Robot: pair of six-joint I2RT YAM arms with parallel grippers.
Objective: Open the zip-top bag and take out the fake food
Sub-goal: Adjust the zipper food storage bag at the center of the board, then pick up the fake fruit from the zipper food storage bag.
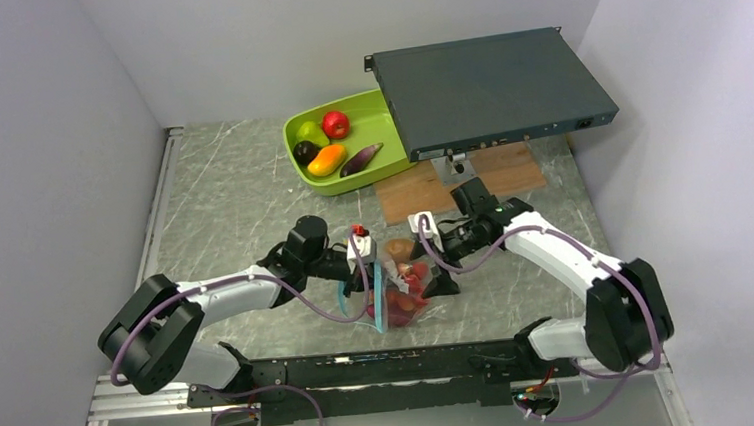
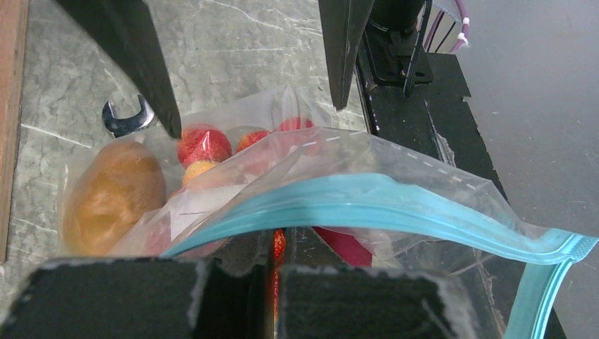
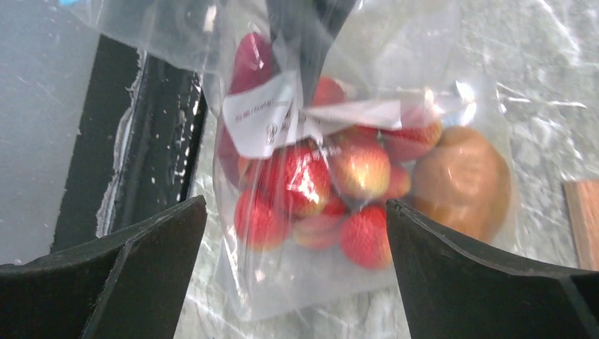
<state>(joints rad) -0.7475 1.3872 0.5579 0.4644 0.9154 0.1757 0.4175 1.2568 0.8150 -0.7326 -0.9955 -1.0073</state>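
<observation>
The clear zip-top bag [image 1: 403,289] lies between the two grippers, its blue zip strip [image 2: 367,201] bowed open. My left gripper [image 2: 272,265] is shut on the near wall of the bag at the mouth [image 1: 362,272]. Inside the bag are fake food pieces: a bunch of red fruits [image 3: 304,183] and a brown rounded piece [image 3: 463,180]. My right gripper [image 3: 295,205] stands wide open, its fingers [image 3: 141,268] on either side of the bag's closed end, holding nothing [image 1: 431,259]. A white label [image 3: 265,120] shows through the plastic.
A lime-green tray [image 1: 387,132] at the back holds an apple [image 1: 336,124], a pear, a plum, a mango [image 1: 326,160] and an eggplant [image 1: 360,159]. A dark flat device [image 1: 490,90] overhangs it above a wooden board [image 1: 510,169]. A wrench [image 2: 127,120] lies beyond the bag.
</observation>
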